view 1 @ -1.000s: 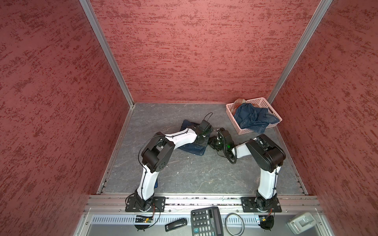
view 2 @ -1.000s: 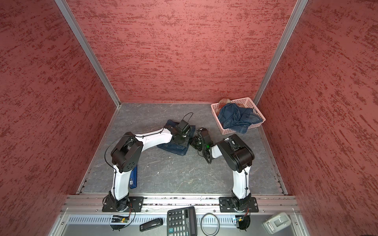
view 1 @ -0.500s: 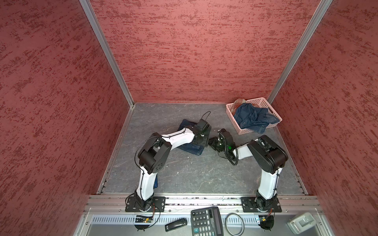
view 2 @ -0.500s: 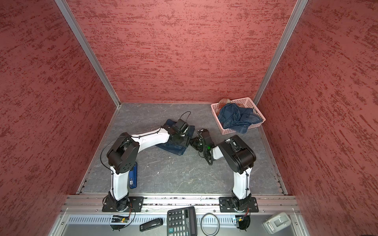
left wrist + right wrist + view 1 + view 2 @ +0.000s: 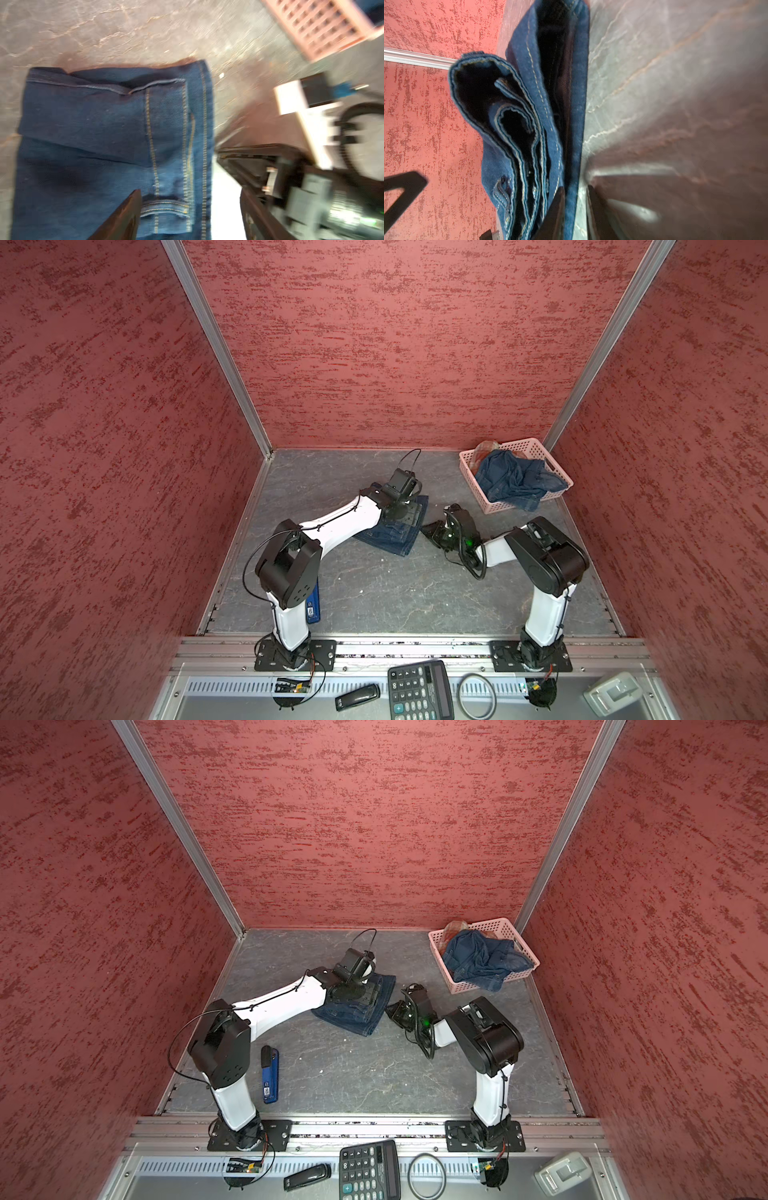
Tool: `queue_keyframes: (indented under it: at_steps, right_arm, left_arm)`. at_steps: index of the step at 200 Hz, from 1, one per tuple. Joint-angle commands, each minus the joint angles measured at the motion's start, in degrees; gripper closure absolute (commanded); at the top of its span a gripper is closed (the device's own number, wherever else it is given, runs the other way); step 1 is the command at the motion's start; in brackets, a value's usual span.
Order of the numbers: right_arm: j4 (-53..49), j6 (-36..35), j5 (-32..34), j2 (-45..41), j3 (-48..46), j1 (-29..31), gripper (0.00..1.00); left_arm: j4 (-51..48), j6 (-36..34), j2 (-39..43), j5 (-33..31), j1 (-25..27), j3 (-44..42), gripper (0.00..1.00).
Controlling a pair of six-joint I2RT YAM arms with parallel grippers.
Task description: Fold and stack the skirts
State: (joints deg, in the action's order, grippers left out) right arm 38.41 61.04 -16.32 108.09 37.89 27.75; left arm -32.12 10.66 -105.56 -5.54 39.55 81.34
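- Left pincer (image 5: 409, 514) — hangs over the far part of the folded denim skirt (image 5: 392, 537), with the arm reaching in from the left. The wrist view is smeared, but I can see the fingers (image 5: 124, 214) standing wide apart. The denim lies flat under the gap and nothing is gripped.
- Right pincer (image 5: 428, 529) — sits low at the skirt's right-hand edge, and its tips meet the cloth in both top views. In the wrist view the fingers (image 5: 556, 212) are nearly together with the thin bottom layer of denim running between them. As far as I can make out, they are not pinched on that layer.
- Folded denim skirt — lies mid-surface between the two arms as a squarish stack of several layers. Yellow stitched seams show on top. On the side facing the right pincer the folded edges curl open a little.
- Second denim skirt (image 5: 513, 483) — crumpled in the pink basket (image 5: 536, 445) at the far right corner, with part of it hanging over the near rim.
- Plaid skirt (image 5: 486, 450) — only a scrap shows, at the basket's far left corner behind the denim.
- Surface (image 5: 374, 593) — grey and veined. A blue-and-black object (image 5: 270, 1077) lies near the left arm's base, well apart from the skirts.
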Motion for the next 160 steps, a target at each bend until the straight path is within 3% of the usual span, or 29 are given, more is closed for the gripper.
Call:
queue_keyframes:
  at_steps: [1, 47, 89, 132, 160]
  right_arm:
    - [-2.22, 0.58, 1.33, -1.04, -1.89, -0.76, 0.78]
    - [-0.38, 1.73, 0.28, -1.78, -4.27, -2.12, 0.78]
    - [-0.43, 1.46, 0.41, -2.95, -5.17, -2.65, 0.78]
    - [-1.41, 0.46, 1.13, -4.05, -5.37, -2.70, 0.78]
    - [-2.17, -0.16, 1.42, -4.64, -5.48, -2.72, 0.78]
  left_arm:
    - [-2.10, -5.29, -2.83, -5.83, 1.20, 0.47, 0.29]
    - [-1.84, -8.61, -7.62, -9.18, 3.72, 1.14, 0.40]
    - [-4.74, -9.33, -12.61, -11.90, 4.99, 4.14, 0.45]
    - [-6.12, -8.10, -16.02, -11.93, 4.91, 5.23, 0.54]
    - [-6.07, -6.32, -17.31, -9.84, 4.05, 5.33, 0.66]
